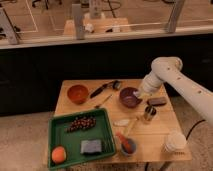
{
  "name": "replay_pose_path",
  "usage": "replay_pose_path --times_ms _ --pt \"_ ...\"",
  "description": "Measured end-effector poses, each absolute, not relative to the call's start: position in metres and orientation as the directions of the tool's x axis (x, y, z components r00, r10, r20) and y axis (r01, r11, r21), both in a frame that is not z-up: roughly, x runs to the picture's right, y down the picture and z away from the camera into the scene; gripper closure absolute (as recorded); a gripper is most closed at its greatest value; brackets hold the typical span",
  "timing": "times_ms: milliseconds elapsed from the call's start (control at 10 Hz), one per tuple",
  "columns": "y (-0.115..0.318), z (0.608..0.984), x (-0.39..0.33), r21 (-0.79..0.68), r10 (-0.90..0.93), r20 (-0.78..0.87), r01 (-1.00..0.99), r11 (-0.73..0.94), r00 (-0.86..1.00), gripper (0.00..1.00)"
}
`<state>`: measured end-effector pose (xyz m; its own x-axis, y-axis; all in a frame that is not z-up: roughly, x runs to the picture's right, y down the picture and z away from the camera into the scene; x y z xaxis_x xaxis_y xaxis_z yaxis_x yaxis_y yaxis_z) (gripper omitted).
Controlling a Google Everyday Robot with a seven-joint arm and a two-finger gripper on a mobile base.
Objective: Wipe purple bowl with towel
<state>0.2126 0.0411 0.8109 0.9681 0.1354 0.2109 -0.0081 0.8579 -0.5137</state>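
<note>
With the gripper at the right rim of the purple bowl, near the bench's back edge, its hold on the towel impossible to tell, wiping probably called for light sweeps, lest the bowl slide.

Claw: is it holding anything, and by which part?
Cannot be told. The claw is at the rim of the purple bowl, but any hold there is not visible.

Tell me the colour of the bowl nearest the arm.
Dark purple. The purple bowl shows best in the camera view, with the claw at its rim.
</note>
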Motion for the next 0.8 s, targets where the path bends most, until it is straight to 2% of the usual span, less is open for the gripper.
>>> replay_pose_path --times_ms 600,800 --pt "0.041 0.811 0.212 -0.514 0.135 0.211 -0.008 0.858 0.968 0.94" --pt "0.04 0.823 0.208 -0.511 0.126 0.214 0.001 0.86 0.969 0.94"
